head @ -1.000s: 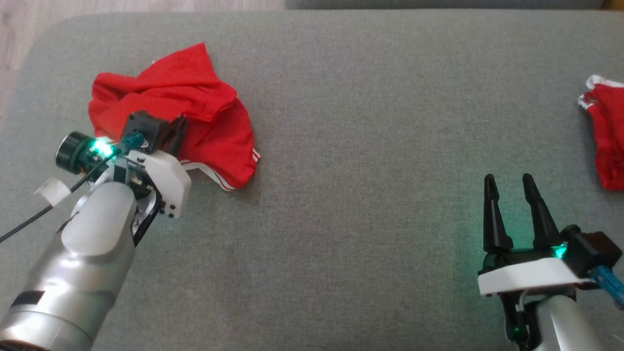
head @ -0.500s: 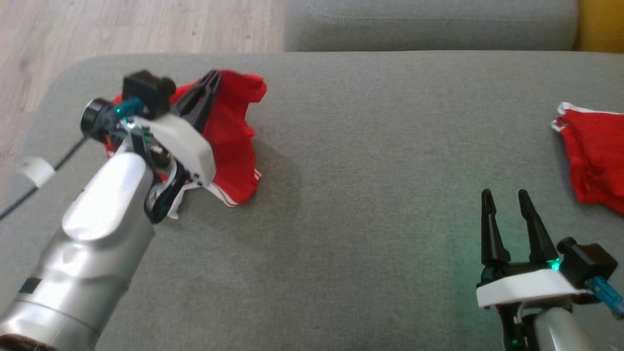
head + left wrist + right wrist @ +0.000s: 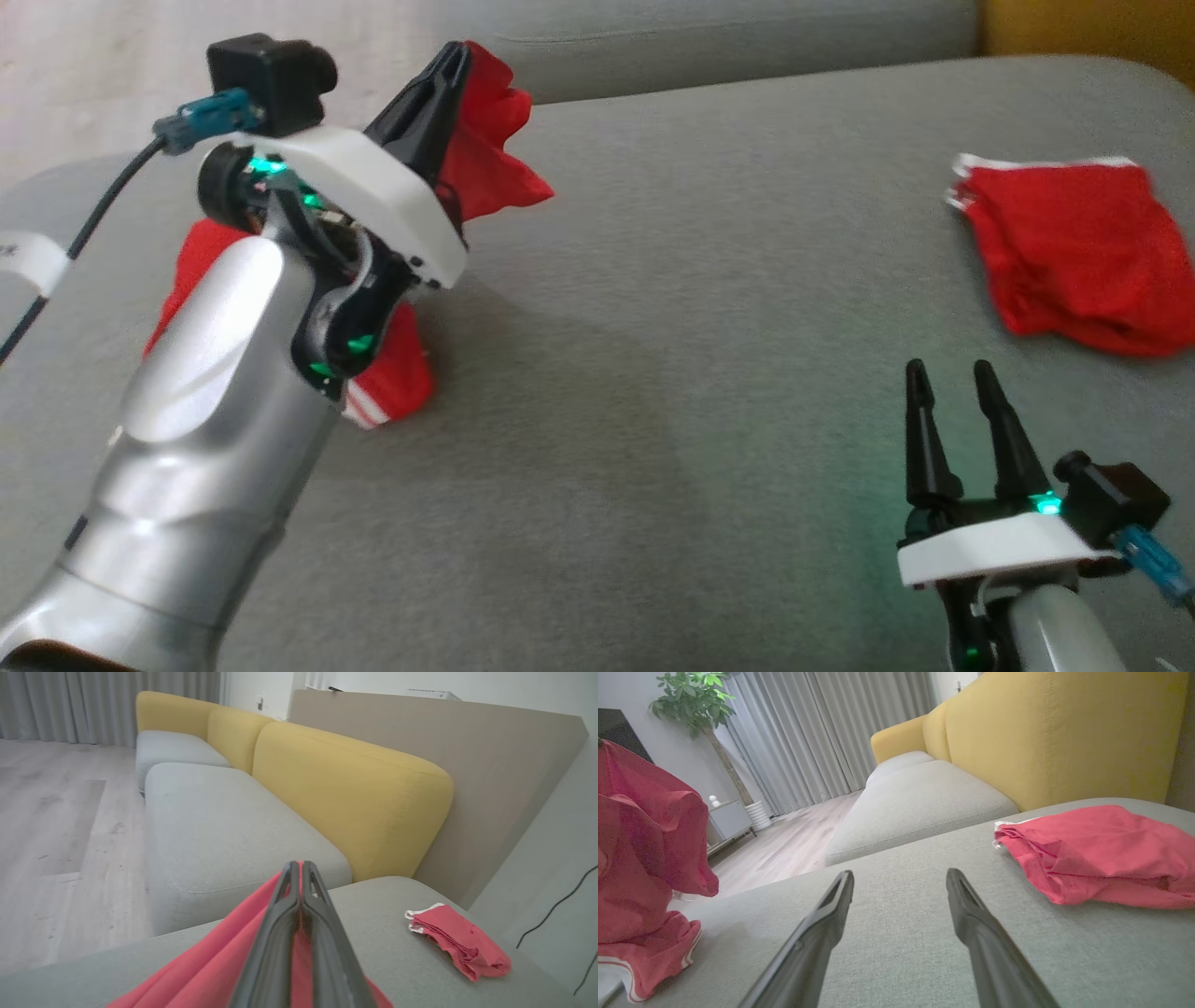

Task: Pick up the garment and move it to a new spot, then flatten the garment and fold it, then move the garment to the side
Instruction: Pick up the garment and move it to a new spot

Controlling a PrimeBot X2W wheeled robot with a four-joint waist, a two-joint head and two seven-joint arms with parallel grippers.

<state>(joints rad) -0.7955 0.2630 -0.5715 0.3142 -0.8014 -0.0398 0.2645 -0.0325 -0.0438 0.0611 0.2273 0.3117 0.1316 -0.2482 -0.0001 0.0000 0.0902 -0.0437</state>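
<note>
My left gripper (image 3: 457, 58) is raised above the grey cushion (image 3: 709, 355) at the left and is shut on a fold of the red garment (image 3: 490, 168). The cloth hangs down behind my forearm, and its white-striped hem (image 3: 378, 406) still touches the cushion. In the left wrist view the shut fingers (image 3: 299, 914) pinch the red garment (image 3: 210, 970), which drapes to both sides. The right wrist view shows the hanging garment (image 3: 644, 858) at the far left. Low at the right, my right gripper (image 3: 948, 375) is open and holds nothing, its fingers (image 3: 822, 924) just above the bare cushion.
A second red piece of clothing (image 3: 1074, 252) lies bunched at the cushion's far right. A yellow backrest (image 3: 355, 793) and another grey seat (image 3: 224, 826) stand beyond the cushion. Wooden floor (image 3: 56, 826) lies off the left edge. A black cable (image 3: 84, 233) trails from my left wrist.
My left gripper has risen with the garment, pulling most of the cloth up off the cushion. The head camera has shifted. The right gripper stays open but has moved a little.
</note>
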